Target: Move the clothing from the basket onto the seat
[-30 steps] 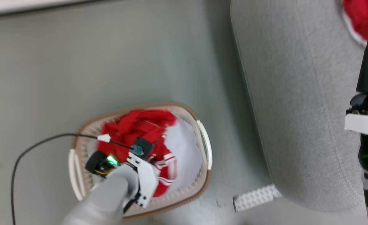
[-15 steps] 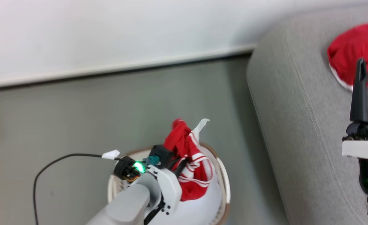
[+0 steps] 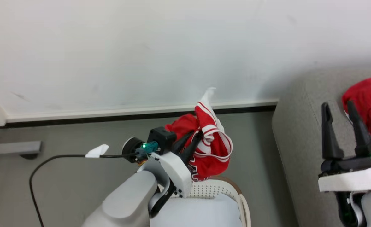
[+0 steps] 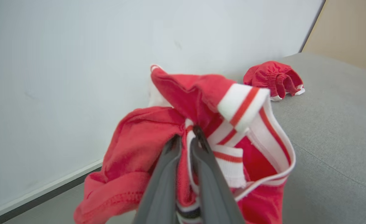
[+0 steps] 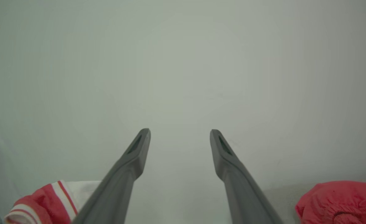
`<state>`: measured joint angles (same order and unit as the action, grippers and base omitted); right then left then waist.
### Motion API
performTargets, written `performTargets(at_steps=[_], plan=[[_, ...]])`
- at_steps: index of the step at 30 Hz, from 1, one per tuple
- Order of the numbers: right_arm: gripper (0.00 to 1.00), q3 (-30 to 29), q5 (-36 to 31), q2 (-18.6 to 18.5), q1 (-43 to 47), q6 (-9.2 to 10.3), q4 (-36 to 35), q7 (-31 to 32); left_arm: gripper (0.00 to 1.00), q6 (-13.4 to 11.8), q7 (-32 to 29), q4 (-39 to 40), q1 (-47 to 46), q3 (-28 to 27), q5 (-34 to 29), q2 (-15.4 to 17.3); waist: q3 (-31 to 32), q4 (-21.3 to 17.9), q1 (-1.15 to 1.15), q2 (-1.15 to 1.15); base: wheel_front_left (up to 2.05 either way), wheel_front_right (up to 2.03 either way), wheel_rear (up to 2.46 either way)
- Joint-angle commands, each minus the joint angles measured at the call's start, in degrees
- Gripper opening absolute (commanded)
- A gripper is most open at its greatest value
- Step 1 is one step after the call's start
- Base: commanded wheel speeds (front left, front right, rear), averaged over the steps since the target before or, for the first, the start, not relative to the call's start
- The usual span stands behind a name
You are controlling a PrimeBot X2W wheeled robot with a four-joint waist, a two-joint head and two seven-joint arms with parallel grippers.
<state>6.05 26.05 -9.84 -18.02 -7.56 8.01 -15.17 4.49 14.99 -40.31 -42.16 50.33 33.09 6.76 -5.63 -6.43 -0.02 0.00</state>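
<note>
Jersey held above basket
Left jaws pinch it for transfer to seat; right jaws spread, empty.

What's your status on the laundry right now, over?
Left gripper shut on red jersey, held above basket. Right gripper open, empty, by sofa. One red garment on sofa. No obstacle seen toward sofa.

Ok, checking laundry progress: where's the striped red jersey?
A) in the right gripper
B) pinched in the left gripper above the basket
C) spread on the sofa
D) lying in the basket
B: the left gripper is shut on the jersey above the basket; the right gripper is open.
</note>
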Motion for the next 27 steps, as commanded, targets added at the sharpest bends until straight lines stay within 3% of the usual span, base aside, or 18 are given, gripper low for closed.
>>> performTargets(at_steps=[1,9,20,27], plan=[[1.00,0.2,0.4,0.1,1.5,0.14,0.3,0.0,0.00,-0.3,0.3,1.7,0.8,-0.6,-0.4,0.6,1.9,1.3,0.02,0.00,0.00,0.00,0.00],[1.00,2.1,1.3,0.9,5.8,0.15,1.2,0.0,0.00,-2.7,-1.0,12.3,1.5,-3.1,0.9,3.9,5.2,1.8,0.02,0.00,0.00,0.00,0.00],[1.00,6.4,2.1,0.0,6.0,0.14,1.3,0.0,0.00,-6.4,-5.1,22.4,3.1,-3.7,1.1,7.9,5.0,1.5,0.02,0.00,0.00,0.00,0.00],[1.00,14.3,3.6,-2.2,4.7,0.14,1.4,0.0,0.00,-7.1,-6.1,24.4,3.0,-3.8,1.5,8.6,4.3,1.6,0.02,0.00,0.00,0.00,0.00]])
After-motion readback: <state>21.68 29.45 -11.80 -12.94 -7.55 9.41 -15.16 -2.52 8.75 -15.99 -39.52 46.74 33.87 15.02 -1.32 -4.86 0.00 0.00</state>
